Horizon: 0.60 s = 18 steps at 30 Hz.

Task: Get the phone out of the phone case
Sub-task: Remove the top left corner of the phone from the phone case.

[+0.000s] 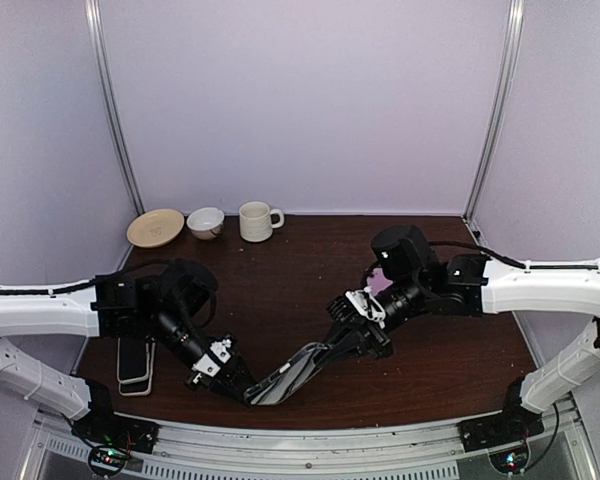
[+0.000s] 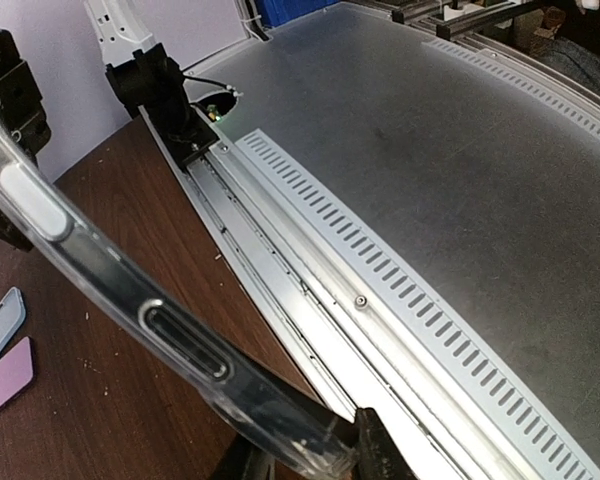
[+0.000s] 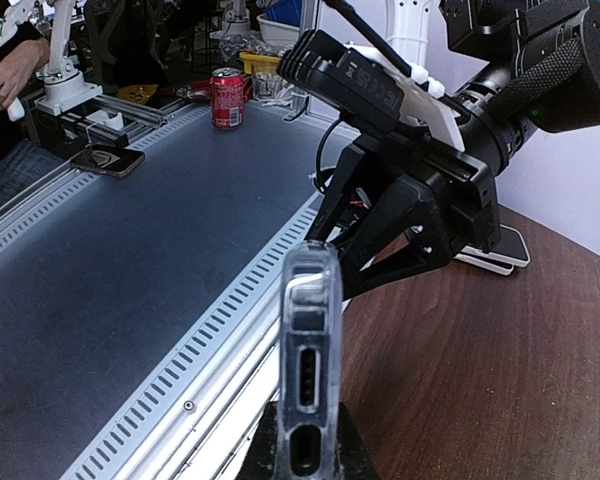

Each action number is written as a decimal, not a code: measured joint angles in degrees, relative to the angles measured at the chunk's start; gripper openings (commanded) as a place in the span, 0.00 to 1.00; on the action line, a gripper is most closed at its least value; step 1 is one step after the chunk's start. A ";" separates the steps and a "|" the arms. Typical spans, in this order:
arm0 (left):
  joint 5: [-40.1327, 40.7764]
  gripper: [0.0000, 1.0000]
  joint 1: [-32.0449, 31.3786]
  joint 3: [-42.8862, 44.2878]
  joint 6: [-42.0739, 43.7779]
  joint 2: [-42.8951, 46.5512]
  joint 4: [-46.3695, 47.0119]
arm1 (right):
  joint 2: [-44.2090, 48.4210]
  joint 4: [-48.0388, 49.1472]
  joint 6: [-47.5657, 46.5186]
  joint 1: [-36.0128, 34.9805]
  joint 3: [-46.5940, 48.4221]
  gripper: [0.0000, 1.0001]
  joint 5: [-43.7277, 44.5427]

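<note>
A clear phone case (image 1: 285, 378) with a dark phone inside is held off the table near the front edge, between both grippers. My left gripper (image 1: 245, 388) is shut on its left end. In the left wrist view the case's edge (image 2: 180, 340) runs diagonally down into my left gripper (image 2: 320, 460). My right gripper (image 1: 330, 352) is shut on the right end. In the right wrist view the case (image 3: 310, 350) stands end-on, its port holes showing, clamped in my right gripper (image 3: 305, 462). How far the phone sits in the case is not clear.
A tan plate (image 1: 155, 227), a white bowl (image 1: 205, 221) and a white mug (image 1: 255, 221) stand at the back left. A flat stack of cases (image 1: 135, 362) lies at the left. The slotted metal rail (image 1: 310, 445) runs along the front edge.
</note>
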State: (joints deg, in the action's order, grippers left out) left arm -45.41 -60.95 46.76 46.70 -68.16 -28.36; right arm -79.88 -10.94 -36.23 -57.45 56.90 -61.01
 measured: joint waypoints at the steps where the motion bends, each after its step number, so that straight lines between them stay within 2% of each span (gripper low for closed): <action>1: -0.04 0.13 -0.13 0.00 0.26 0.00 -0.02 | -0.31 -0.57 -0.13 0.00 0.46 0.00 -0.28; 18: 1.07 0.11 -1.68 -0.07 4.70 0.61 -0.57 | -3.85 -8.37 -4.35 -0.04 5.79 0.00 -3.67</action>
State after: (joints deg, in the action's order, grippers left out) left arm -44.34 -62.63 46.70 51.40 -67.55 -28.93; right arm -83.72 -19.31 -40.58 -57.49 62.70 -64.69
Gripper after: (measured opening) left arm 0.241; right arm 0.066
